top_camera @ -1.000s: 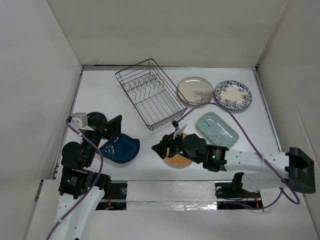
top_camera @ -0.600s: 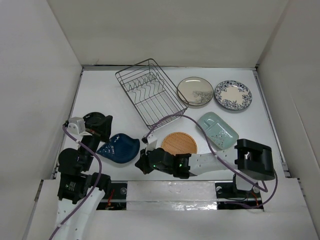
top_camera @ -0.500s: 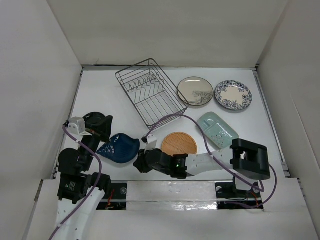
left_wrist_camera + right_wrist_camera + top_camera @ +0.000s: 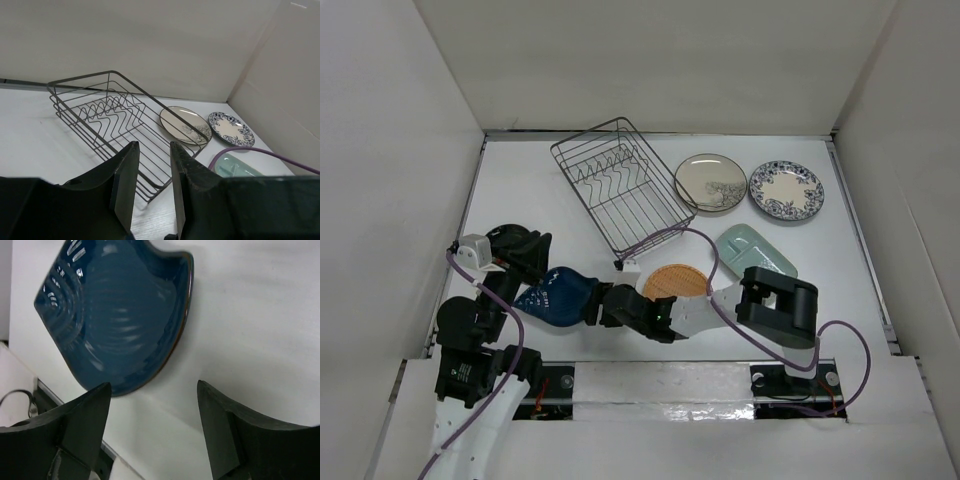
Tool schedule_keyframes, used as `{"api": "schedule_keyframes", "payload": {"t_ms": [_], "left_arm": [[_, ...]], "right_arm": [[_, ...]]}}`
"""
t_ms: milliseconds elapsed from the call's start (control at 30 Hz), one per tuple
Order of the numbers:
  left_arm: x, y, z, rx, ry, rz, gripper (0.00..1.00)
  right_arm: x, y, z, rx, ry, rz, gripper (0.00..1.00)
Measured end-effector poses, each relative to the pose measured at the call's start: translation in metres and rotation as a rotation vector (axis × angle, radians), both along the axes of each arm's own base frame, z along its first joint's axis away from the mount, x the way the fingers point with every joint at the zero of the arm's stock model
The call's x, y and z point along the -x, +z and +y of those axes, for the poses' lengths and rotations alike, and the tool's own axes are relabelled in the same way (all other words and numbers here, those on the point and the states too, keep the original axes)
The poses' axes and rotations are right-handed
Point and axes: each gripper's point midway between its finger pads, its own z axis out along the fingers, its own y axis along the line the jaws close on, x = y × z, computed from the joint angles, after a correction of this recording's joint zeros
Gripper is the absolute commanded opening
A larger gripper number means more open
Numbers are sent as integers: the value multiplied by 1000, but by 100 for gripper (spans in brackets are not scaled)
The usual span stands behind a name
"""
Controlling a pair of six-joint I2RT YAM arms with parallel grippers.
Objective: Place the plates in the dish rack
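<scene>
The blue plate (image 4: 558, 296) lies flat on the table (image 4: 520, 190) at the front, apart from the rack (image 4: 586, 134). The right gripper (image 4: 152, 390) sits just beside its edge with fingers spread wide and empty; the left gripper (image 4: 153, 147), at the plate's other side, shows a small empty gap. To grab well, slip one finger under the rim and one on top, then squeeze hard before lifting.
</scene>
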Motion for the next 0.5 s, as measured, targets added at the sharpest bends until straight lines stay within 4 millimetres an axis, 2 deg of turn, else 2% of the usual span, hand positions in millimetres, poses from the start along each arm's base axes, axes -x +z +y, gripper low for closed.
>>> {"api": "schedule_keyframes", "payload": {"t_ms": [133, 167, 267, 333, 400, 500], "left_arm": [[0, 0, -1, -1, -4, 1, 28], [0, 0, -1, -1, -6, 1, 28], [0, -1, -2, -3, -9, 3, 28], [0, -1, -2, -4, -11, 5, 28], [0, -1, -2, -4, -13, 6, 28], [-1, -2, -2, -4, -13, 6, 28]], "right_arm": [[-15, -1, 9, -47, -39, 16, 63], [-18, -2, 10, -55, -46, 17, 60], [-26, -6, 13, -63, -66, 23, 42], [-30, -9, 12, -63, -76, 27, 40], [-31, -10, 11, -59, -78, 26, 23], [-34, -9, 11, -76, -98, 32, 4]]}}
